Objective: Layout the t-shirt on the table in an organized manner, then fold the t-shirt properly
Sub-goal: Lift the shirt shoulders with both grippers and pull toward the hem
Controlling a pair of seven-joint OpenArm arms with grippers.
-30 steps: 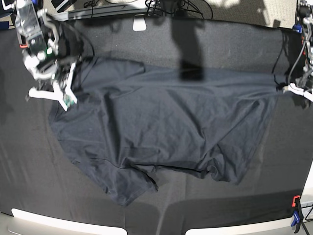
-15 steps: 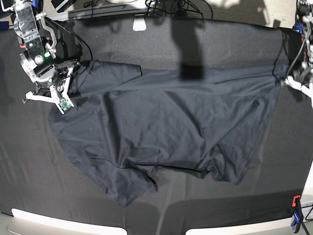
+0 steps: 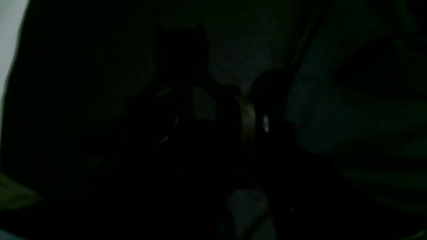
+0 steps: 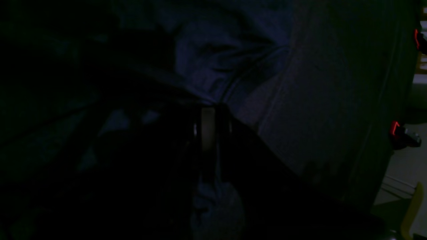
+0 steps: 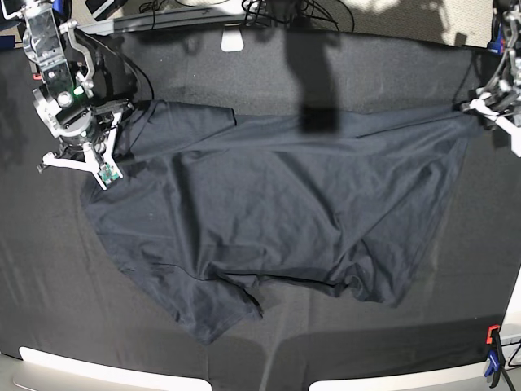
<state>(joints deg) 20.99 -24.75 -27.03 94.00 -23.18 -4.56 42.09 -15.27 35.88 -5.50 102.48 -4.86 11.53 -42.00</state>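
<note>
Right gripper (image 5: 104, 171) pinched together on one corner of the dark charcoal-grey short-sleeved t-shirt (image 5: 277, 220); left gripper (image 5: 480, 106) at the opposite corner, cannot tell whether its jaws grip. Shirt lies spread mid-table, long axis running across between the arms, rumpled along the near edge. Black creased cloth-covered table (image 5: 49, 277), red and blue clamp (image 5: 492, 354) at near corner, cables beyond the far edge.

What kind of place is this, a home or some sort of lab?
Probably a robotics lab or workshop: a table under clamped black cloth, a clamp at its edge, cables along the back, and a t-shirt spread out.
</note>
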